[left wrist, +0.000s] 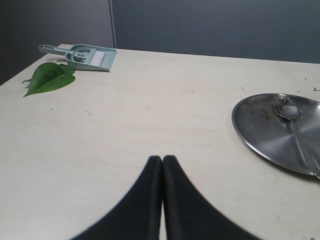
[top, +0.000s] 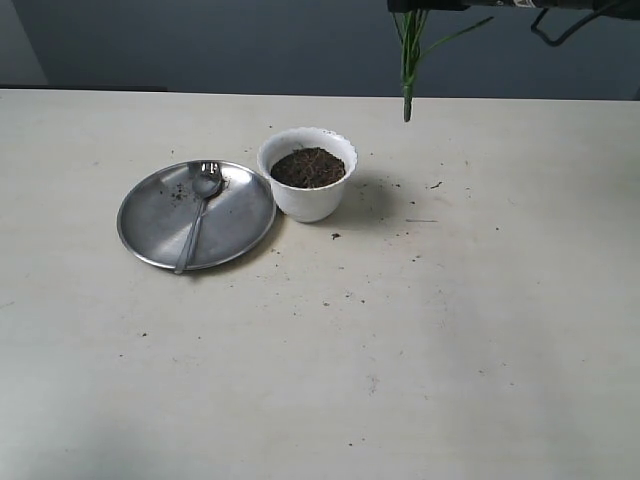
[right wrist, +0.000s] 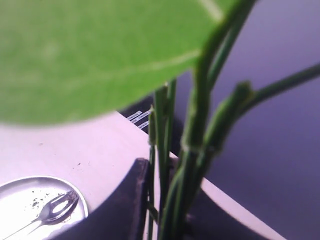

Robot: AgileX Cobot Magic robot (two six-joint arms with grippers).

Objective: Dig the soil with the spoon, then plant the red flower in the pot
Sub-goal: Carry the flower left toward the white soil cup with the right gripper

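Left gripper (left wrist: 162, 167) is pinched shut on nothing, idle near the steel plate (top: 150, 225) where the spoon (top: 197, 215) is parked, so digging looks done. Pot (top: 308, 195) of soil (top: 308, 167) sits just beside it. Right gripper (right wrist: 162, 200) clamps the flower (top: 408, 60) by its stems, hanging high to the pot's right, presumably for planting.

Lab-style test bench: bare off-white table (top: 300, 380), plain dark partition panels (top: 200, 40) behind, small dustpan and brush (left wrist: 80, 56).
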